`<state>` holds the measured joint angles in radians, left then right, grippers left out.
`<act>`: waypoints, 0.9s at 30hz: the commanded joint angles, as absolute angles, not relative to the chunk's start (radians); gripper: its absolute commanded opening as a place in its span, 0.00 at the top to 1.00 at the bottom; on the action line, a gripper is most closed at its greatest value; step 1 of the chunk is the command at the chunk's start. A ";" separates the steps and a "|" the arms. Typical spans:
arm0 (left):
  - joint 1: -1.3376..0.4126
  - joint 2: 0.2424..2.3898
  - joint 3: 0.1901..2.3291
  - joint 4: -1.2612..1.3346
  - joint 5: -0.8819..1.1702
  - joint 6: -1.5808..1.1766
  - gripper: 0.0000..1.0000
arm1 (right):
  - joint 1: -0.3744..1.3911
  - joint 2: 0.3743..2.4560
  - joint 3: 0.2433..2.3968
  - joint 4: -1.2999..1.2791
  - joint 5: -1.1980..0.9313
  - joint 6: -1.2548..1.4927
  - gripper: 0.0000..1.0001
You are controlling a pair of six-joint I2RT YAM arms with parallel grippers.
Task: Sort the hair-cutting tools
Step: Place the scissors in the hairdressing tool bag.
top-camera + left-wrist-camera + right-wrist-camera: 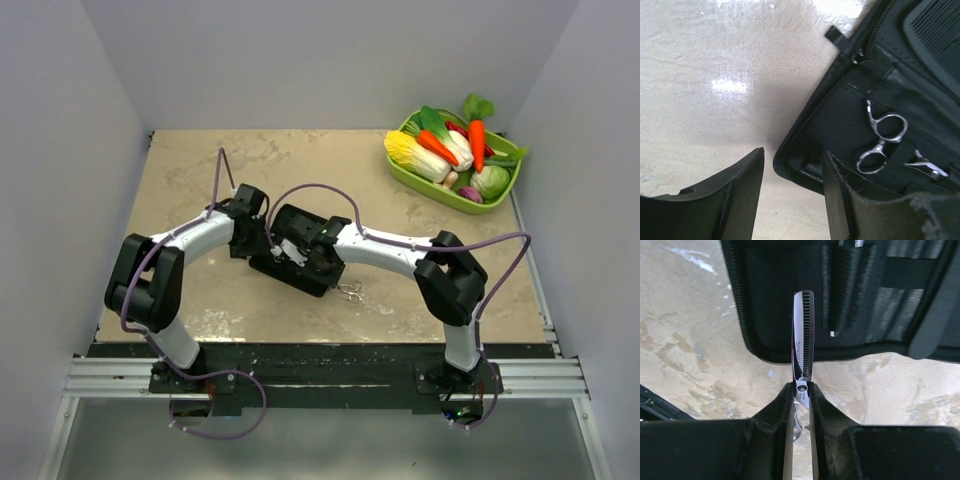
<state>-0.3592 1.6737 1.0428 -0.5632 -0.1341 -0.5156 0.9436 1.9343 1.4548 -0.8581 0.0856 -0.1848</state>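
Note:
A flat black zip case (300, 275) lies open at the table's middle. My right gripper (801, 387) is shut on a silver toothed scissors (803, 335) at its pivot, blade pointing over the case's edge (780, 315). In the top view this gripper (298, 250) sits over the case. My left gripper (792, 170) is open, one finger over the case's corner (805, 150) and one over bare table. Another silver scissors (882, 137) sits in a case pocket, its ring handles showing. A black comb (935, 30) lies in the case's far side. The held scissors' ring handles show right of the case.
A green basket (440, 192) full of toy vegetables stands at the back right corner. White walls close in the table on three sides. Both arms' purple cables (320, 188) loop above the case.

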 commanded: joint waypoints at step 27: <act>-0.299 1.758 0.910 -0.416 -0.018 -0.460 0.48 | 0.977 2.118 1.670 -0.966 0.097 -0.198 1.00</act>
